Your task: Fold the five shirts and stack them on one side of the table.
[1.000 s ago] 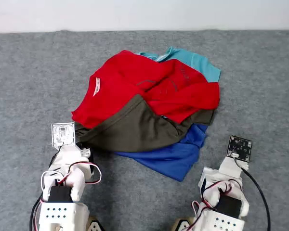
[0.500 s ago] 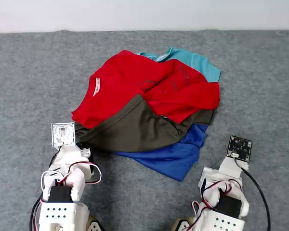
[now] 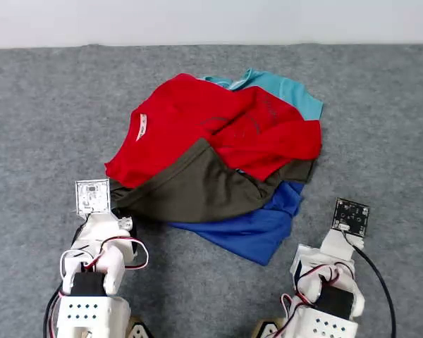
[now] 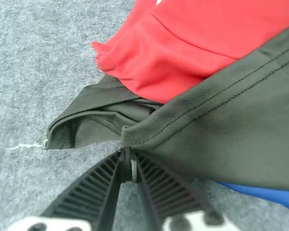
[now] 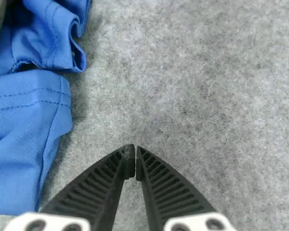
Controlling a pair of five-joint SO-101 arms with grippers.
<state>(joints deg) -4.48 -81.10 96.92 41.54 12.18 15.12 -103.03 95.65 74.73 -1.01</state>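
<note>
— Shirts (image 3: 218, 151) all in one heap, then?
— Yes, unfolded, lying mid-frame in the high view on the grey worktop (image 3: 49, 105). The red shirt (image 3: 190, 120) is on top, a teal shirt (image 3: 289, 91) peeks out at the upper right, the olive shirt (image 3: 197, 190) sits under the red one, and the blue shirt (image 3: 257, 232) spills toward the lower right.
— And the arms?
— Both are at the bottom edge, one at each side. The left jaws are pressed together with nothing between them, tips right at the olive shirt's hem. The right jaws are closed too, empty, over bare worktop just beside the blue shirt.
</note>
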